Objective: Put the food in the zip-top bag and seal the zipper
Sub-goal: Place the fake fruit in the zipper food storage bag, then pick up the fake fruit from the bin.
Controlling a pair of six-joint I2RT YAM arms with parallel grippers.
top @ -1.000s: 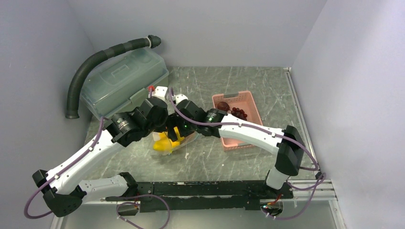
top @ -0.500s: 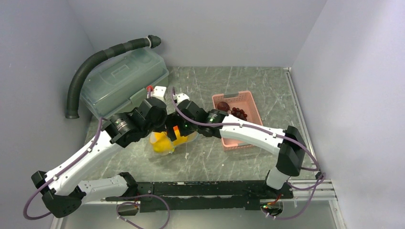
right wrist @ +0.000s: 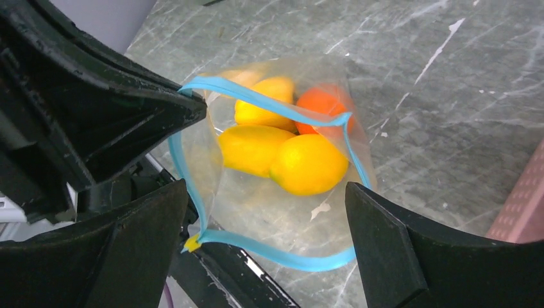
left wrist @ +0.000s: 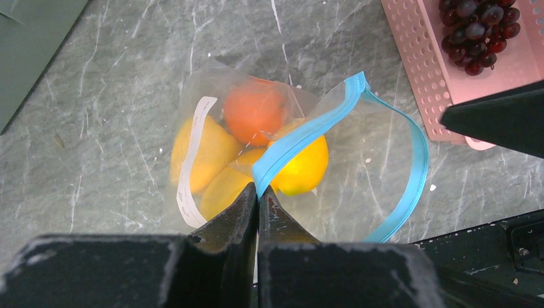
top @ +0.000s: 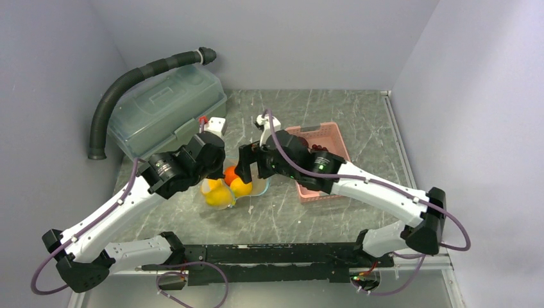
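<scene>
The clear zip-top bag (left wrist: 359, 192) lies on the table with its mouth open. Inside are the round orange (left wrist: 253, 110) and three yellow pieces (right wrist: 308, 163). My left gripper (left wrist: 258, 189) is shut on the teal zipper strip (left wrist: 308, 131) and holds one lip up. My right gripper (right wrist: 266, 192) is open and empty, just above the bag's mouth, clear of the zipper lips. In the top view the bag (top: 231, 191) lies between both grippers. The grape bunch (left wrist: 478, 29) lies in the pink basket (left wrist: 423, 83). The small reddish-purple fruit is partly hidden.
The pink basket (top: 324, 189) stands right of the bag, partly under my right arm. A green-grey lidded box (top: 163, 115) and a black hose (top: 128, 83) are at the back left. Walls close in on three sides.
My right gripper has drawn up and back from the bag's mouth, and its elbow has swung out to the right. The orange now shows in the bag. The left gripper has kept its hold.
</scene>
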